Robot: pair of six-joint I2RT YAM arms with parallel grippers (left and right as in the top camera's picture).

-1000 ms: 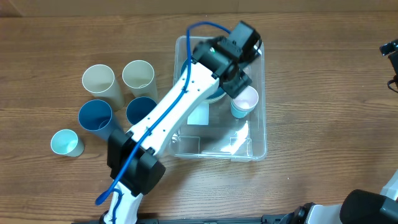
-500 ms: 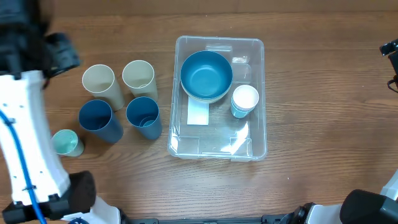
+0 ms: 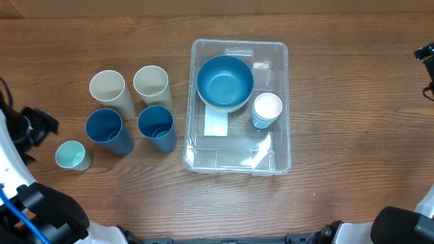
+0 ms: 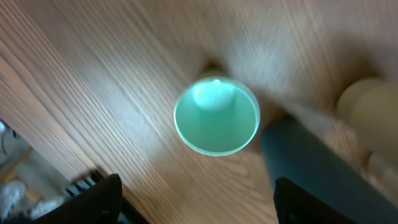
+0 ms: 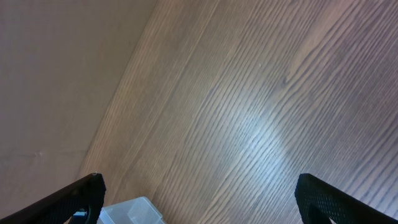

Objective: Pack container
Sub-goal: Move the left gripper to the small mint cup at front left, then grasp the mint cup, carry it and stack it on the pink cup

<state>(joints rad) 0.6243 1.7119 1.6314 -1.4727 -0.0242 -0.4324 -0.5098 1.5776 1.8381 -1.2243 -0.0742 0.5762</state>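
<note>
The wooden tabletop (image 3: 339, 135) is carrying everything. At far left, the left pincer (image 4: 199, 186) is hovering wide open and empty, pointing down over a mint cup (image 4: 216, 116). The container (image 3: 234, 154) is sitting mid-table, holding a blue bowl (image 3: 224, 81). At right, the right pincer (image 5: 199, 199) is gaping, empty, above the wood.

The container (image 3: 237, 154) is clear and colourless, with a white label (image 3: 216, 125) on its bottom. The bowl (image 3: 224, 81) is blue inside. The white cup (image 3: 266, 107) has a pale blue wall.

Other cups:
- Cream cups (image 3: 108, 88) (image 3: 150, 83): plain.
- Dark blue cups (image 3: 105, 127) (image 3: 155, 123): plain.
- Mint-green cup (image 4: 216, 116): plain.

The surface (image 3: 352, 102) is brown with wood grain.
</note>
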